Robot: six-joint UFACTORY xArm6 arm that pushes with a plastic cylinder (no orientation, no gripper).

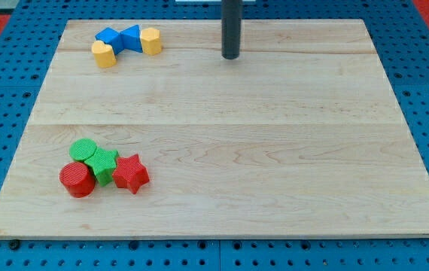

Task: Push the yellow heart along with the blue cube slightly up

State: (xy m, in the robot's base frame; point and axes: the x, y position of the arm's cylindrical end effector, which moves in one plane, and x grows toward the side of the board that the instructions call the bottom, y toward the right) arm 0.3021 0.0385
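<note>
Yellow heart [104, 54] is lying below-left of the blue cube [110, 38], touching it; our tip [231, 56], bearing no fingers, is hovering well right. We are advising approaching from below the heart.

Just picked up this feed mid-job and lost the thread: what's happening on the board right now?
My tip rests near the view's top centre, touching no block. The blue cube and yellow heart sit in a top-left cluster with a blue triangle and a yellow hexagon, well to the tip's left. A green cylinder, green star, red cylinder and red star huddle bottom left.
</note>
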